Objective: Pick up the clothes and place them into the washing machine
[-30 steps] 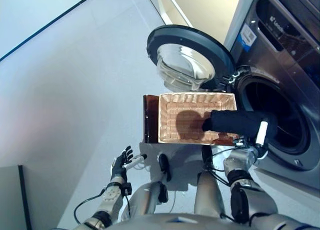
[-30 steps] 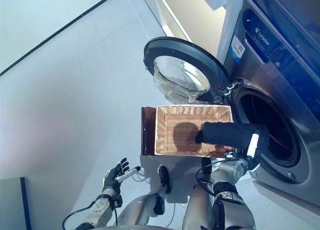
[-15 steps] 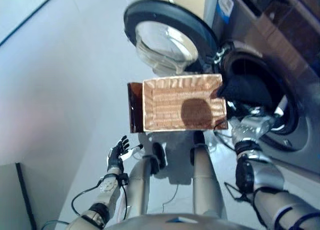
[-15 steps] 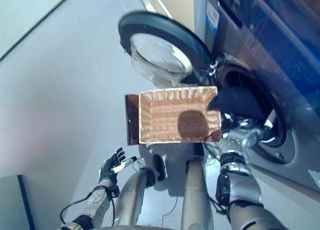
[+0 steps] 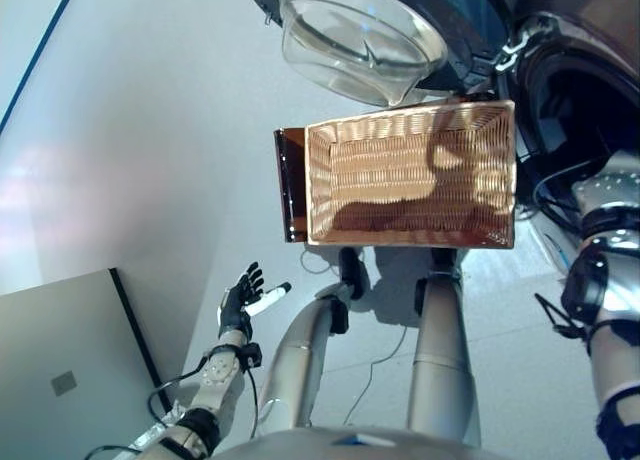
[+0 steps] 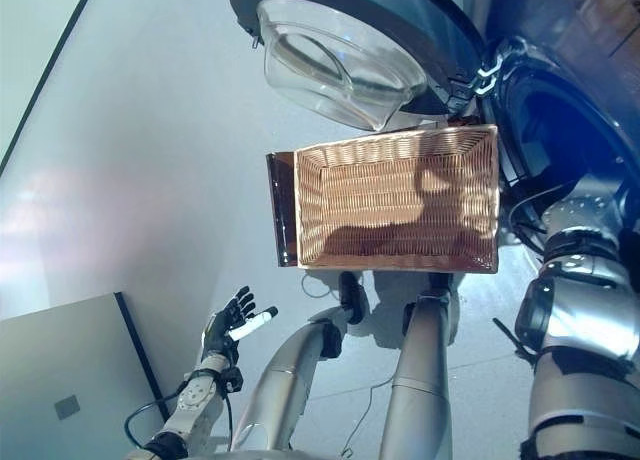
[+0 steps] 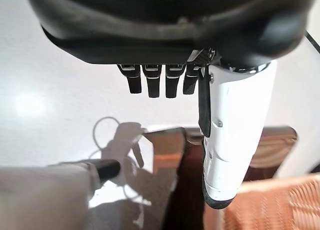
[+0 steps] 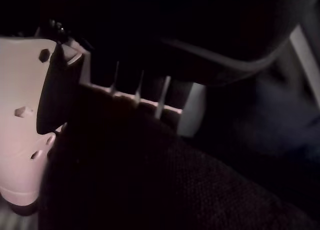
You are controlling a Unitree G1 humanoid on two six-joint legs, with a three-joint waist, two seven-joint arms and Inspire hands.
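The wicker basket (image 5: pixel 330 150) sits on the low dark brown box (image 5: pixel 289 185) beside the washing machine and holds no clothes, just shadow. My right forearm reaches past the basket's right end into the dark drum opening (image 5: pixel 575 100). In the right wrist view my right hand (image 8: pixel 22 140) is curled on a dark garment (image 8: pixel 150 190) inside the dark drum, with the white-covered thumb against the cloth. My left hand (image 5: pixel 243 298) hangs low at the left with its fingers spread; it also shows in the left wrist view (image 7: pixel 232 140) as open and empty.
The round glass door (image 5: pixel 360 30) stands open above the basket's far edge. A grey flat panel (image 5: pixel 70 370) lies on the floor at the lower left. Pale floor (image 5: pixel 130 160) spreads to the left of the box.
The camera has shifted. My right hand has carried the dark garment from the basket's right end through the opening into the drum. The left hand has stayed low.
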